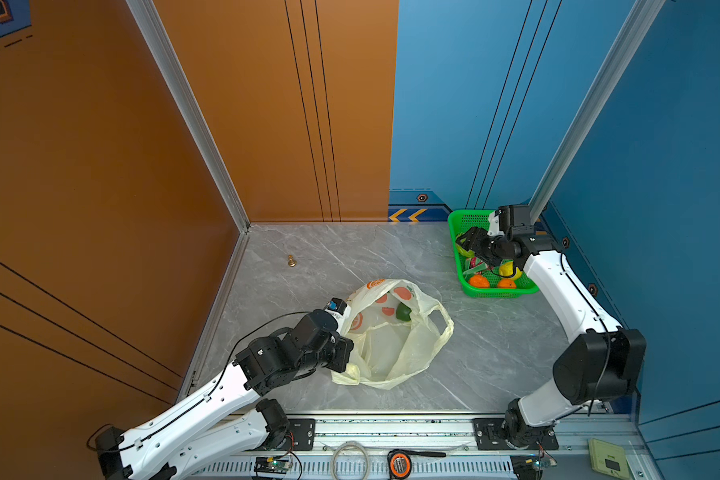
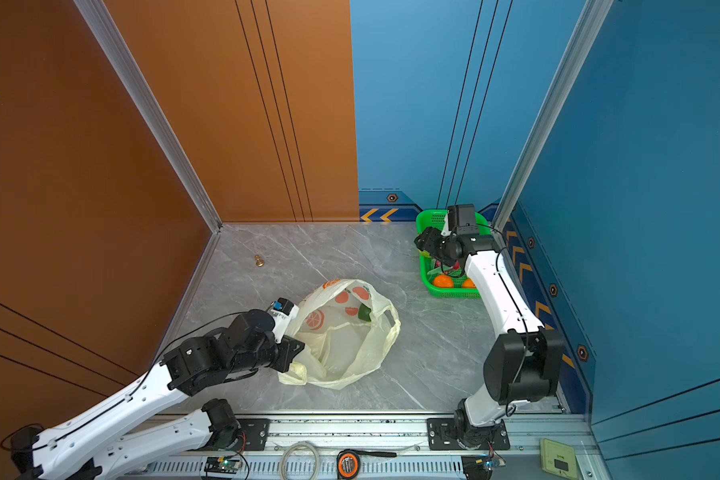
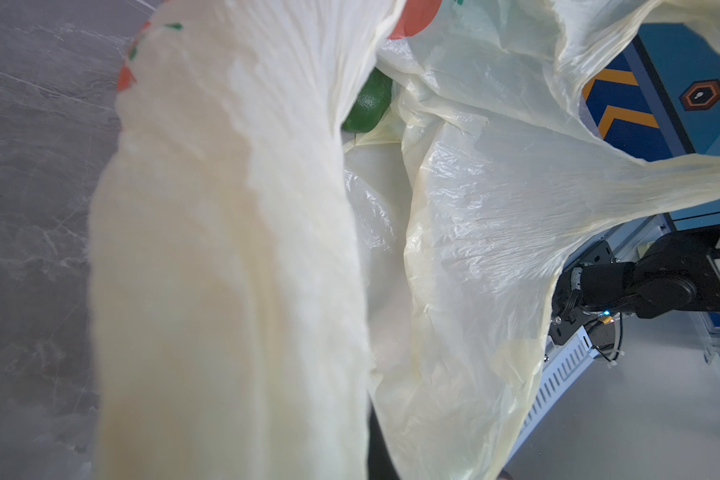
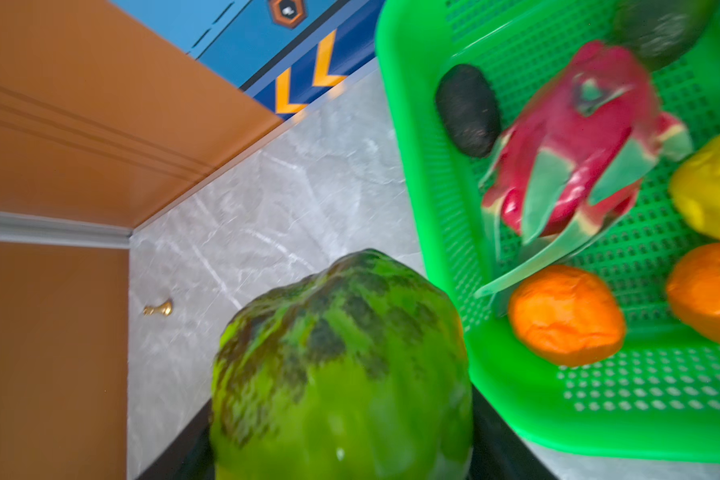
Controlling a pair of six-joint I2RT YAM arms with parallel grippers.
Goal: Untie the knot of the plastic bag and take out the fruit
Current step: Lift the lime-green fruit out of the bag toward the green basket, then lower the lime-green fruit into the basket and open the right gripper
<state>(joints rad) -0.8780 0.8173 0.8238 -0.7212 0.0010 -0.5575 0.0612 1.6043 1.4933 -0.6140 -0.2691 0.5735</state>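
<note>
Gray desk (image 1: 308, 257): left fingers (image 1: 345, 362) clamp the plastic bag (image 1: 395, 353) open at mid-desk; right fingers (image 1: 472, 242) grip a mottled fruit (image 4: 341, 374) at the far-right basket (image 1: 501, 292). Next we should release it, then fetch the bagged green fruit (image 1: 403, 312).

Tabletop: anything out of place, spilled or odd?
Only the small brass figure, sitting alone on the tabletop near the back left corner, apart from the plastic bag and green basket; it belongs to neither. Nothing looks spilled or damaged.
</note>
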